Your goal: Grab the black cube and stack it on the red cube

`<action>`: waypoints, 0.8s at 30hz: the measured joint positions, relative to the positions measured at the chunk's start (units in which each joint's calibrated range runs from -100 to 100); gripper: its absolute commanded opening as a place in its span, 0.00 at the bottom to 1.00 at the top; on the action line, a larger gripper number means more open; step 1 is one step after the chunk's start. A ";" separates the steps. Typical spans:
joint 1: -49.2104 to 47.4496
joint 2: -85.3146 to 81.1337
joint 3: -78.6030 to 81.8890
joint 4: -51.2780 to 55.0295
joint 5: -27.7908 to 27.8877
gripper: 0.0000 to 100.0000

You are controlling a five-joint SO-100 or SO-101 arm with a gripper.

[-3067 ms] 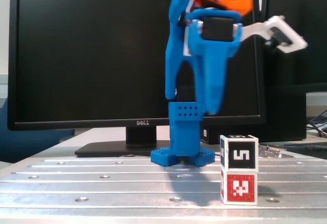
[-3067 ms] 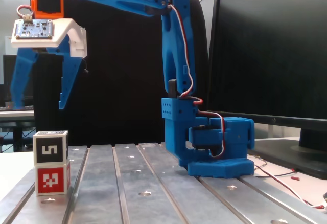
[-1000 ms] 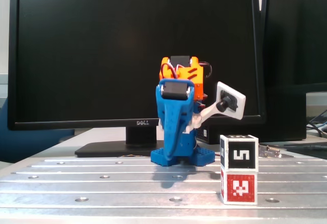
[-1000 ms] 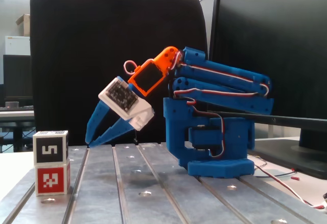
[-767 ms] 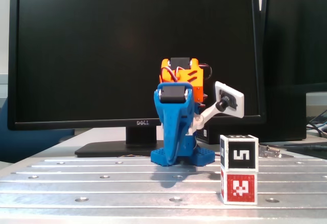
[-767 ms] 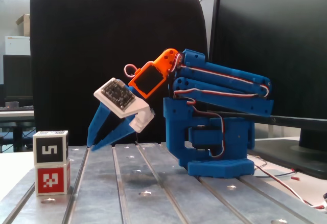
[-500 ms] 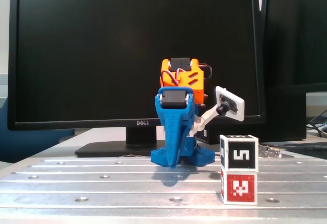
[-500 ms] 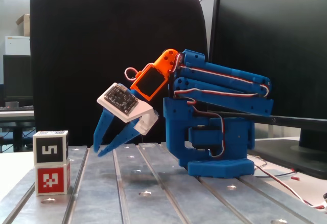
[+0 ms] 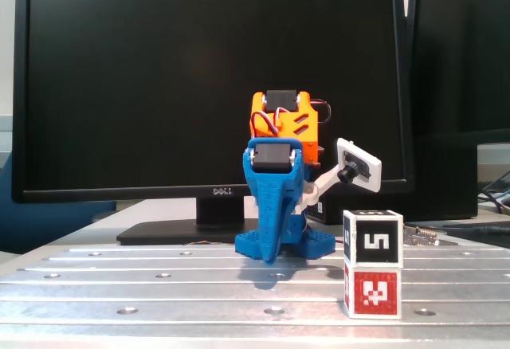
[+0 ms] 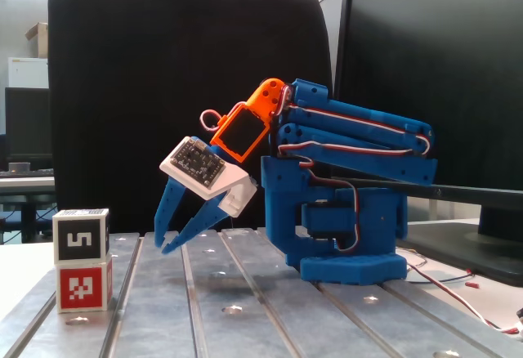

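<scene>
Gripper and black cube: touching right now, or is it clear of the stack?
Apart. A fixed view shows the empty gripper separated by bare table from the black cube, which rests on the red cube.

Claw (image 9: 269, 257): points down at the surface (image 9: 159, 289), nothing held
Black cube (image 9: 373, 240): ahead of the claw, atop the red cube (image 9: 374, 292)
Dell monitor (image 9: 143, 86): behind the claw

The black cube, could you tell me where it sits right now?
The black cube sits on the red cube, lower right in a fixed view, apart from the gripper.
</scene>
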State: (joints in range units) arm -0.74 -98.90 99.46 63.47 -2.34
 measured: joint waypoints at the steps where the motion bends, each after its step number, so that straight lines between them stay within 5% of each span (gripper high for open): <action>1: 0.00 0.08 0.00 0.00 0.00 0.01; 24: -0.07 -0.85 0.00 7.74 0.05 0.01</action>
State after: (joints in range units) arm -0.81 -99.75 99.46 71.21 -2.28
